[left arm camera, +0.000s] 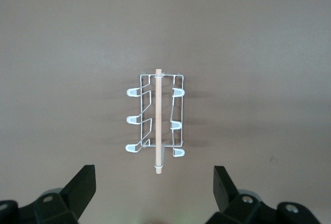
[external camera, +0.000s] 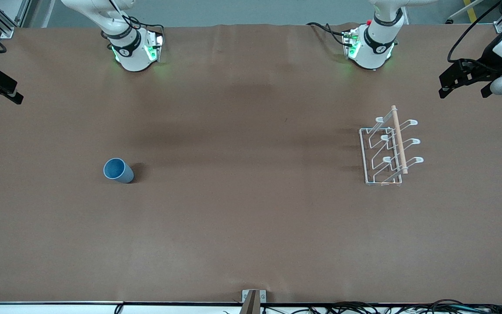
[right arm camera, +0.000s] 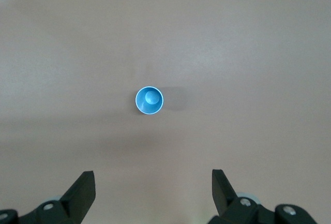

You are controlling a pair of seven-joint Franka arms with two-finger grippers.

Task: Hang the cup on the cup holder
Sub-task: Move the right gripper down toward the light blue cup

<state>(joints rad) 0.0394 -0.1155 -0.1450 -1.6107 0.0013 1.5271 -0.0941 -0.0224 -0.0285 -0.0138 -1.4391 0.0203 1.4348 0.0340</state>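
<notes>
Light-blue cup point(external camera: 118, 170) stands upright, mouth up, toward the right arm's end, well apart from the white wire cup holder point(external camera: 389, 150). Wrist views: left gripper point(left arm camera: 154, 188) and right gripper point(right arm camera: 153, 188) both spread, high; a smooth taper may slip

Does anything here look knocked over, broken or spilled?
Nothing stands out. The cup stands upright, mouth up, toward the right arm's end of the table; the cup holder sits flat toward the left arm's end, prongs bare. The left gripper and the right gripper are open and empty, high over them.
</notes>
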